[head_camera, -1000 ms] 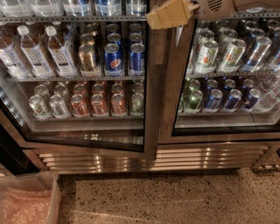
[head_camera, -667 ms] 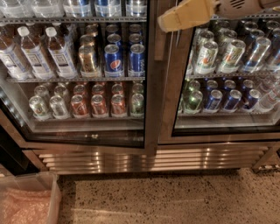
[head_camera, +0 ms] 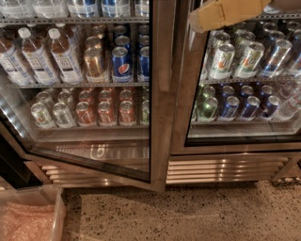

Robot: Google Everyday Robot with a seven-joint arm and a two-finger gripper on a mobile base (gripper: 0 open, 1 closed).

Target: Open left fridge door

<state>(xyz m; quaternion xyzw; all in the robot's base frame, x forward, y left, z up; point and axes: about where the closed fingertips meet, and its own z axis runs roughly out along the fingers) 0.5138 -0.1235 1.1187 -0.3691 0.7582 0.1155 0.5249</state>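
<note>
Fingers (head_camera: 225, 13) are wide open, seen edge-on as one tan wedge and nothing held between them. Gripper (head_camera: 197, 21) sits at the top edge of the view, in front of the right door (head_camera: 235, 146) glass, above the green-and-white cans. It is apart from the left door (head_camera: 160, 94), with no contact visible.

Change noted: a moment back the left door's bottom rail lay level and flush with the grille (head_camera: 225, 169). Now that rail slants down toward the middle, and the free stile hangs lower in view than the right door's frame, so the door has swung out on its left hinge. A dark gap shows under its lower left corner. Over the same moment the gripper tip has slid right, away from the stile.

Left door position: left half of the view, ajar and angled toward the camera, with bottles (head_camera: 37, 56) and a Pepsi can (head_camera: 121, 63) showing through the pane. The right door looks shut.

Judgement: the seal is broken and the door is partly open, so the main step looks done or nearly so. Opening is modest; whether it counts as fully open I cannot say. Risk: with nothing holding it, the door may swing back shut.

Also seen: a clear bin (head_camera: 57, 212) stands on the floor (head_camera: 188, 212) at lower left, near the door's swing path.
</note>
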